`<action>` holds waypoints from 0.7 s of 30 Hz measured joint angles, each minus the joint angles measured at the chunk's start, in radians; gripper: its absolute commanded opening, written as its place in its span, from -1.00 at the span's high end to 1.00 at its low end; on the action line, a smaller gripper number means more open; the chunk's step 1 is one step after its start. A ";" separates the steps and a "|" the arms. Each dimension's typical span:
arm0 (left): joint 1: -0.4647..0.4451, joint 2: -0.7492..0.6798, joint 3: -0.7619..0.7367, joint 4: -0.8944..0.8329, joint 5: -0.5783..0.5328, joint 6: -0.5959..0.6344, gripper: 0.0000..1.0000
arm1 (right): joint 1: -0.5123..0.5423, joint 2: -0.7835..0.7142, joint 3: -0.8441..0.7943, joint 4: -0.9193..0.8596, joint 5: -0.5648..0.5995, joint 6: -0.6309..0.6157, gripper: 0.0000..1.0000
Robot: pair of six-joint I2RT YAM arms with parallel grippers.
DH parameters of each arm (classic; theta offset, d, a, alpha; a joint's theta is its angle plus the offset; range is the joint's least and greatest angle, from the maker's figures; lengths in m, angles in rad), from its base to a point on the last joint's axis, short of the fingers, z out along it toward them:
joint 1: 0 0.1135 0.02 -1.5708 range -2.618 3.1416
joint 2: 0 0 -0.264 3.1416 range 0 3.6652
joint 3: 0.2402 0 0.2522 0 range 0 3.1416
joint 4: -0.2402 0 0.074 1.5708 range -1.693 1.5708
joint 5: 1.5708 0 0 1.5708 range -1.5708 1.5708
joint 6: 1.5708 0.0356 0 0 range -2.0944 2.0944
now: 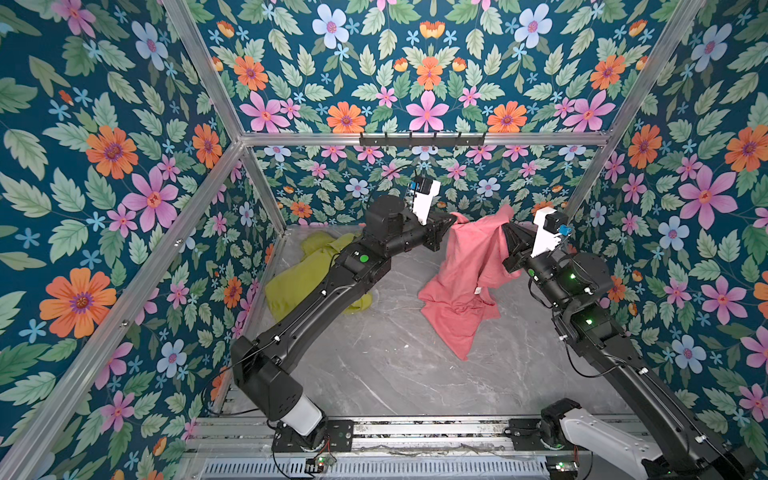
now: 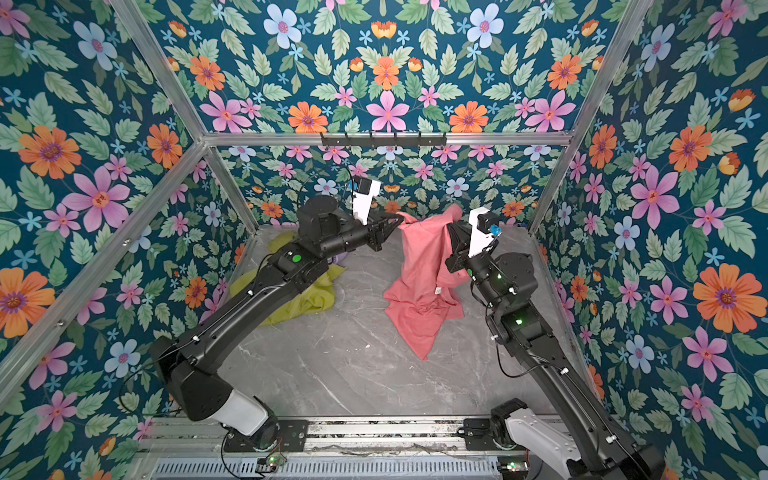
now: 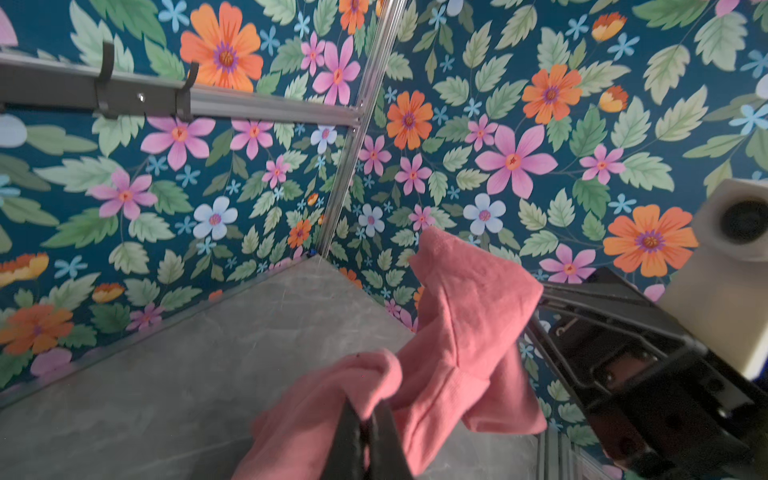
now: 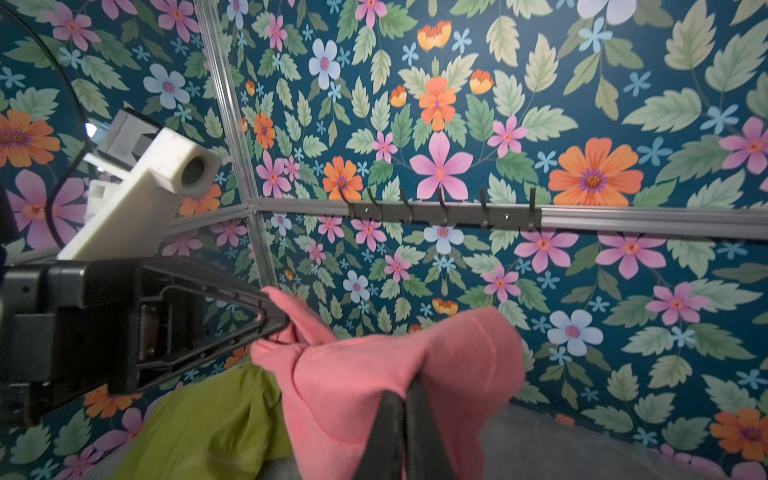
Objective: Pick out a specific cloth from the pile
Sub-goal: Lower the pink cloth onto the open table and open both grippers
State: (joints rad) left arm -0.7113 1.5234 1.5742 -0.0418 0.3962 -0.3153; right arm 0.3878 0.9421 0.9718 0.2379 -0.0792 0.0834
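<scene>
- The coral-pink cloth [image 1: 465, 266] [image 2: 419, 266] hangs in the right half of the table [image 1: 395, 365], held up at two top corners. Its lower folds rest on the grey marbled surface.
- The left gripper [image 1: 453, 217] [image 2: 399, 216] has its jaws closed on the cloth's left top corner. The left wrist view shows the fabric bunched between the dark fingers [image 3: 353, 432].
- The right gripper [image 1: 508, 227] [image 2: 453, 226] is clamped on the right top corner. The right wrist view shows pink fabric draped over the closed tips [image 4: 405, 399].
- A small white tag [image 1: 478, 290] [image 2: 437, 291] shows low on the cloth's right side.
- The rest of the pile [image 1: 316, 245] lies at the back left of the table, well apart from the cloth.
- The yellow-green garment [image 1: 291, 286] [image 2: 307, 299] is spread there. The left arm [image 1: 332, 291] crosses above it and hides its middle from both top views.
- A bit of the lilac cloth [image 2: 338, 259] peeks out just beside that arm; most of it is hidden.
- A black hook rail [image 1: 422, 140] [image 4: 444, 214] sits on the back wall, above both grippers, with nothing on its hooks.
- Flowered walls close in the table on three sides.
</scene>
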 measured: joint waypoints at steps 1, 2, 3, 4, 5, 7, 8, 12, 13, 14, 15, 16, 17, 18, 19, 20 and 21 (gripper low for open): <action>0.000 -0.024 -0.035 -0.003 -0.003 0.000 1.00 | 0.000 -0.019 -0.018 -0.021 -0.007 0.016 1.00; 0.000 -0.045 -0.063 -0.002 -0.004 0.000 1.00 | 0.000 -0.035 -0.033 -0.038 -0.020 0.029 1.00; -0.001 -0.064 -0.088 -0.003 -0.006 0.000 1.00 | 0.001 -0.052 -0.052 -0.057 -0.024 0.050 1.00; -0.001 -0.084 -0.114 0.000 -0.008 0.000 1.00 | 0.002 -0.068 -0.072 -0.075 -0.032 0.075 1.00; -0.001 -0.097 -0.134 0.004 -0.010 0.000 1.00 | 0.002 -0.076 -0.089 -0.087 -0.043 0.095 1.00; -0.001 -0.115 -0.174 0.005 -0.010 0.000 1.00 | 0.005 -0.087 -0.132 -0.114 -0.050 0.139 1.00; -0.001 -0.118 -0.189 0.006 -0.010 0.000 1.00 | 0.006 -0.089 -0.157 -0.123 -0.055 0.161 1.00; -0.001 -0.120 -0.272 0.008 -0.008 0.000 1.00 | 0.005 -0.082 -0.248 -0.177 -0.075 0.233 1.00; -0.001 -0.120 -0.298 0.007 -0.006 0.000 1.00 | 0.003 -0.072 -0.263 -0.186 -0.075 0.244 1.00; -0.002 -0.117 -0.322 0.006 -0.005 0.000 1.00 | 0.000 -0.063 -0.275 -0.195 -0.077 0.254 1.00; -0.002 -0.113 -0.351 0.009 -0.005 0.000 1.00 | -0.005 -0.047 -0.288 -0.210 -0.083 0.257 1.00; -0.003 -0.108 -0.379 0.007 -0.005 0.001 1.00 | -0.011 -0.032 -0.296 -0.221 -0.091 0.263 1.00; -0.003 -0.102 -0.403 0.007 -0.005 0.001 1.00 | -0.016 -0.017 -0.303 -0.231 -0.098 0.271 1.00; -0.003 -0.095 -0.431 0.010 -0.005 0.001 1.00 | -0.024 0.005 -0.308 -0.243 -0.105 0.279 1.00; -0.003 -0.086 -0.456 0.010 -0.006 0.002 1.00 | -0.033 0.024 -0.312 -0.254 -0.116 0.280 1.00; -0.003 -0.075 -0.475 0.010 -0.009 0.003 1.00 | -0.044 0.042 -0.314 -0.263 -0.127 0.281 1.00; -0.003 -0.060 -0.489 0.010 -0.014 0.004 1.00 | -0.060 0.065 -0.315 -0.270 -0.139 0.284 1.00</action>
State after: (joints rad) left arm -0.7139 1.4631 1.0847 -0.0315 0.3817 -0.3115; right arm 0.3283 1.0069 0.6571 -0.0319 -0.2180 0.3676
